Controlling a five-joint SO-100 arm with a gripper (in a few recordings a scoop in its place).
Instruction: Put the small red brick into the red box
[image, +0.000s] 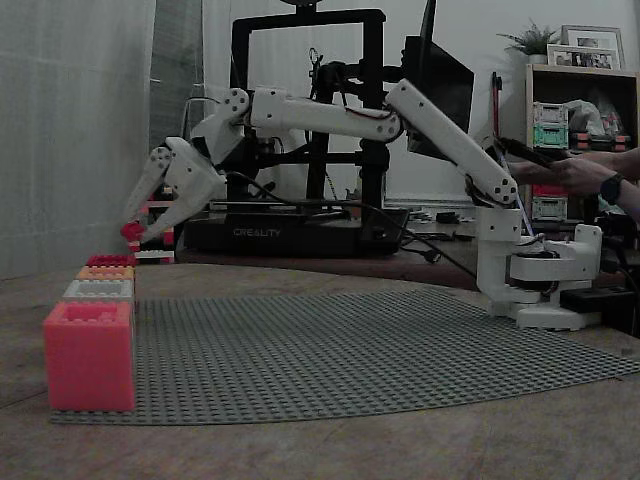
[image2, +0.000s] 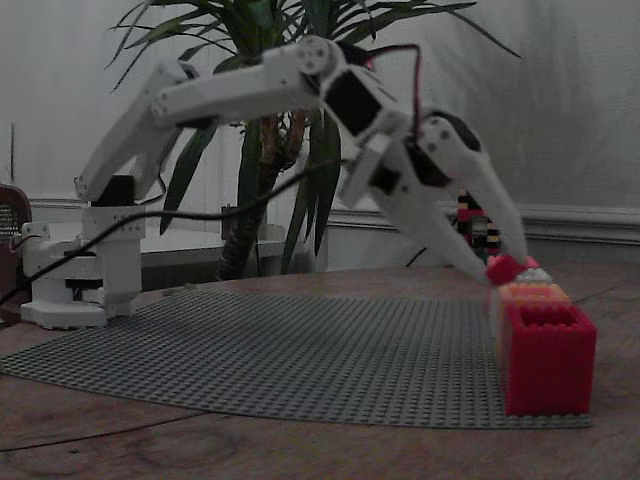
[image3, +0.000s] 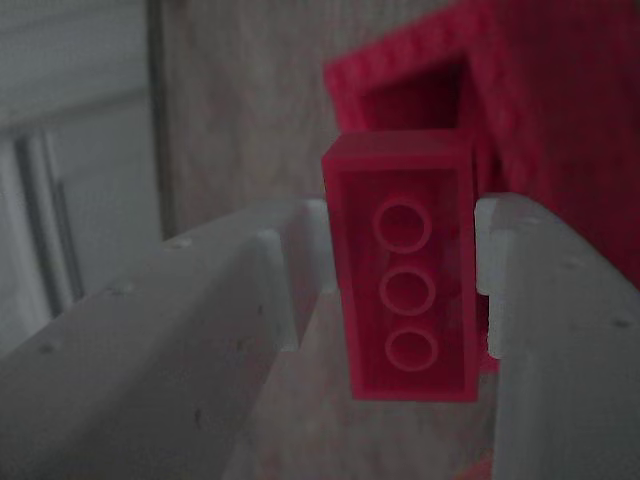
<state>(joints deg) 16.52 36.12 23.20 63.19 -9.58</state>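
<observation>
The small red brick (image: 132, 231) (image2: 501, 268) (image3: 410, 265) is pinched between my gripper's tips, its underside with three round tubes facing the wrist camera. My gripper (image: 134, 233) (image2: 503, 266) (image3: 395, 270) is shut on it and hangs at the end of the row of boxes. The red box (image: 110, 260) (image2: 548, 365) (image3: 560, 130) lies just under and beyond the brick, and its open hollow shows in the wrist view. In both fixed views the brick is above the box's studded rim, not inside it.
An orange box (image: 105, 272) (image2: 530, 293), a grey box (image: 98, 290) and a coral-pink box (image: 88, 355) continue the row on the grey baseplate (image: 350, 340) (image2: 280, 345). A brick tower (image2: 475, 225) and a black 3D printer (image: 300, 230) stand behind. A person's hand (image: 585, 175) is at the right.
</observation>
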